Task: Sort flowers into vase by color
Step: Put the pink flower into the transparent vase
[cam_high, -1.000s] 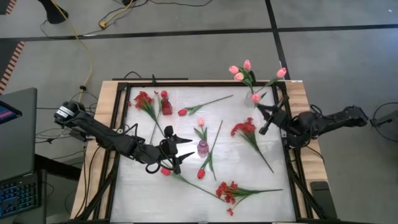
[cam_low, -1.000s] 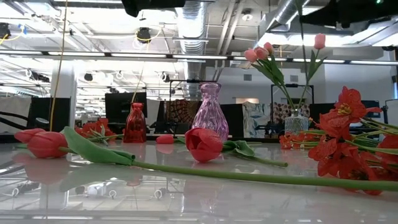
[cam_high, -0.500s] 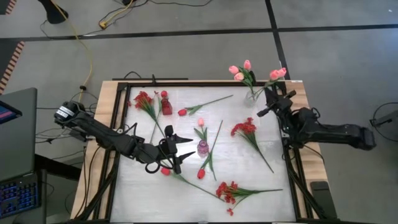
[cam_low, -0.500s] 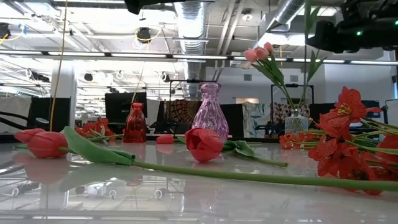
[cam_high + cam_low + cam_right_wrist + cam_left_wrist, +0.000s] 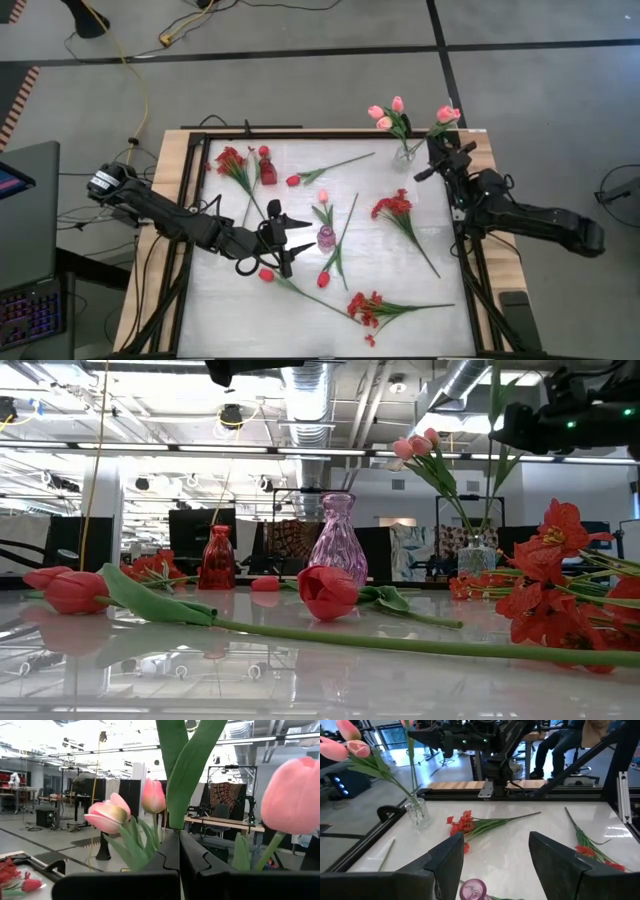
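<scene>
At left-centre of the high view the left gripper (image 5: 287, 238) hovers with its fingers spread and nothing between them, above the middle of the table (image 5: 440, 300). A red tulip (image 5: 266, 274) lies just below it in the frame, its stem running down and to the right. The purple vase (image 5: 326, 238) stands just right of the claw and is empty. Up and to the left, the red vase (image 5: 267, 170) stands beside a red bunch (image 5: 232, 161). Other red flowers lie loose across the middle and bottom.

At the upper right, the right gripper (image 5: 441, 158) is clenched on the green stem of a pink tulip (image 5: 446, 114), seen pinched between its fingers (image 5: 165, 855) in the right wrist view. That stem runs up the frame from the claw, the bloom at the top. The clear vase (image 5: 405, 150), with four pink tulips (image 5: 385, 112), sits just left of the claw, so the stem's lower end looks due to go leftward into its mouth. The right arm is far nearer.

No writing or brand can be read.
</scene>
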